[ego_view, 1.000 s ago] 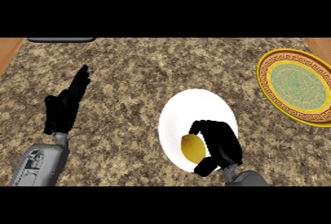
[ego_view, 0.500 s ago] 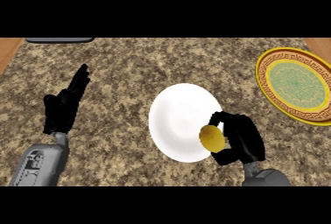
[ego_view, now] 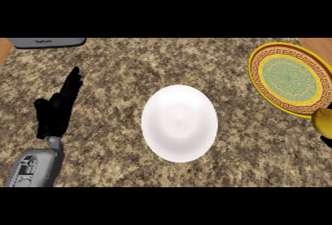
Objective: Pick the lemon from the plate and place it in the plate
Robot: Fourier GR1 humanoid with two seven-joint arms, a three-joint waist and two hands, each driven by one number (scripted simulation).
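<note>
Yellow lemon (ego_view: 322,121) half cut off at rt edge, below patterned plate (ego_view: 287,78).

The yellow lemon (ego_view: 322,121) is showing at the right edge of the view, partly cut off, just below the gold plate. The white plate (ego_view: 179,123) is lying flat in the middle of the counter with nothing on it. The gold plate (ego_view: 289,78), with a green middle and a patterned ring, is lying at the counter's far right corner
</note>
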